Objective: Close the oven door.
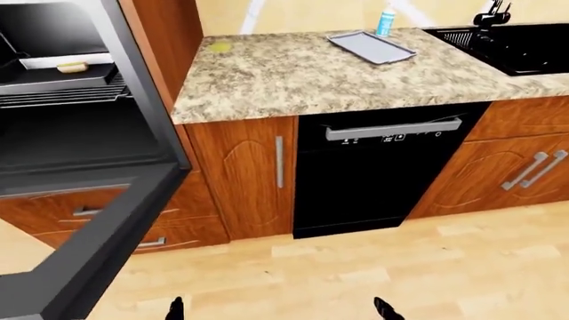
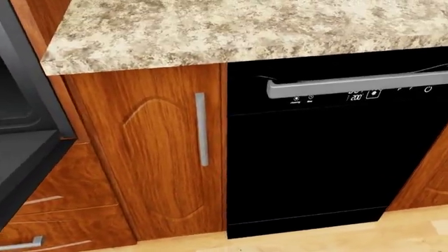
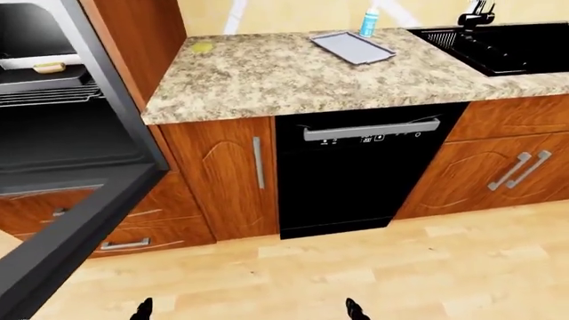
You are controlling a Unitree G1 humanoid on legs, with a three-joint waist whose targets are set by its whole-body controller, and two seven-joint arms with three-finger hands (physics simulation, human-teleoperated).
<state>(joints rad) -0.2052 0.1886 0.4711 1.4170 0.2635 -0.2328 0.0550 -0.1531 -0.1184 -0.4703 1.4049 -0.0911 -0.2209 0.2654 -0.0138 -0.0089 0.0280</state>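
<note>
The oven (image 1: 62, 133) fills the left of the left-eye view, and its door (image 1: 98, 247) is open, folded down and reaching toward the bottom left corner. Inside, a wire rack (image 1: 53, 97) carries a dark tray with a small bun-like item (image 1: 71, 67). The door's edge also shows at the left of the head view (image 2: 28, 157). Two small black tips at the bottom edge of the left-eye view, one left (image 1: 175, 309) and one right (image 1: 387, 309), may be my hands. They are far from the door, and their state does not show.
A granite counter (image 1: 293, 77) holds a grey tray (image 1: 371, 47), a blue bottle (image 1: 385, 21) and a small yellow-green thing (image 1: 219, 47). A black sink (image 1: 520, 47) is at top right. Below are a wooden cabinet door (image 1: 245, 177), a black dishwasher (image 1: 382, 173) and drawers (image 1: 80, 213) under the oven.
</note>
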